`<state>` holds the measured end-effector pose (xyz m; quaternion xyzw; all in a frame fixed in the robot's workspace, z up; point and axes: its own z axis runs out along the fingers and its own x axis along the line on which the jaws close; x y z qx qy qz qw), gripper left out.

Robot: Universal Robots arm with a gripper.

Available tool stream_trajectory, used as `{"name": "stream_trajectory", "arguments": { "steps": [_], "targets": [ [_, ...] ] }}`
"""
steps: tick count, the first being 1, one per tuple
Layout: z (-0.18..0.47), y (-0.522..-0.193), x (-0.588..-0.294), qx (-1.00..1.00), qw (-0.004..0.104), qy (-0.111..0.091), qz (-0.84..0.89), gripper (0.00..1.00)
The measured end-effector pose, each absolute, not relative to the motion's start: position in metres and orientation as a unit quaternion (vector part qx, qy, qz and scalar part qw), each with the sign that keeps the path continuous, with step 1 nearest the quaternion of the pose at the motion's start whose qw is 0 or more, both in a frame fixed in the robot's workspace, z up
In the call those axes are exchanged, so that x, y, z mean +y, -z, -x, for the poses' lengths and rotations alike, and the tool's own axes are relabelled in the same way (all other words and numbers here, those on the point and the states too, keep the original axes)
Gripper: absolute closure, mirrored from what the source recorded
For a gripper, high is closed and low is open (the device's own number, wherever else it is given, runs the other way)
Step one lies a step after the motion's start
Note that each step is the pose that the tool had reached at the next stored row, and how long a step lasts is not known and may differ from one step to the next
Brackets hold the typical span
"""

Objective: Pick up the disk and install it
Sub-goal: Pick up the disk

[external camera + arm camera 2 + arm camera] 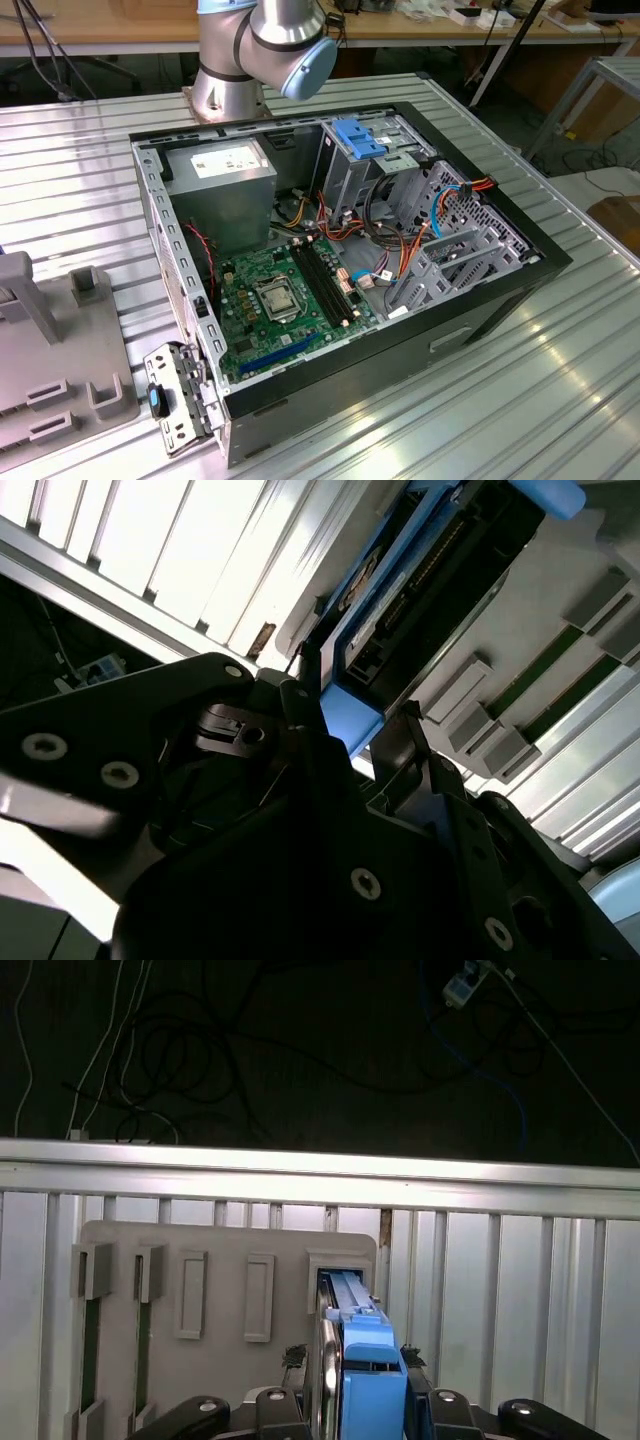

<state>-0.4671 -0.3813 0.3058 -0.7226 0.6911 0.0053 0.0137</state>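
Observation:
In both wrist views my gripper [360, 1365] is shut on the disk [362, 1385], a grey metal drive standing on edge in a bright blue carrier. A dark finger presses on each flat side of it. The disk's far end reaches an upright slot of a grey holder plate [200, 1290]; I cannot tell whether it still sits in the slot. In the second wrist view the gripper [355, 715] closes around the disk's [400, 610] blue end tab. In the exterior view, the open computer case [340, 250] lies on the table, with a tall grey drive bay [350, 180] topped by a blue bracket.
The arm's base [265, 50] stands behind the case. A grey holder plate [60, 340] lies at the exterior view's left on the ribbed metal table [520, 400]. Motherboard, power supply and orange and blue cables crowd the case. Beyond the table edge [320, 1165], cables lie on a dark floor.

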Motion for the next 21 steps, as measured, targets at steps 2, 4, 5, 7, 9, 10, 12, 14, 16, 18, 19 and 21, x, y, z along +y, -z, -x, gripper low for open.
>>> {"name": "stream_trajectory", "arguments": {
  "steps": [2, 4, 5, 7, 9, 10, 12, 14, 16, 18, 19, 21],
  "targets": [
    [0.4672, -0.3055, -0.3806, 0.691, 0.014, -0.005, 0.723, 0.53],
    [0.4671, -0.3054, -0.3805, 0.691, 0.014, -0.005, 0.723, 0.53],
    [0.4671, -0.3053, -0.3801, 0.691, 0.014, -0.005, 0.723, 0.53],
    [0.4672, -0.3053, -0.3797, 0.691, 0.014, -0.005, 0.723, 0.53],
    [0.4672, -0.3053, -0.3796, 0.691, 0.014, -0.005, 0.723, 0.53],
    [0.4671, -0.3052, -0.3796, 0.691, 0.014, -0.005, 0.723, 0.53],
    [0.4671, -0.3052, -0.3795, 0.691, 0.014, -0.005, 0.723, 0.53],
    [0.4671, -0.3052, -0.3795, 0.691, 0.014, -0.005, 0.723, 0.53],
    [0.4671, -0.3053, -0.3795, 0.691, 0.014, -0.005, 0.723, 0.61],
    [0.4671, -0.3052, -0.3795, 0.691, 0.014, -0.005, 0.723, 0.62],
    [0.4671, -0.3052, -0.3795, 0.691, 0.014, -0.005, 0.723, 0.62],
    [0.4671, -0.3052, -0.3795, 0.691, 0.014, -0.005, 0.723, 0.62]
  ]
}}
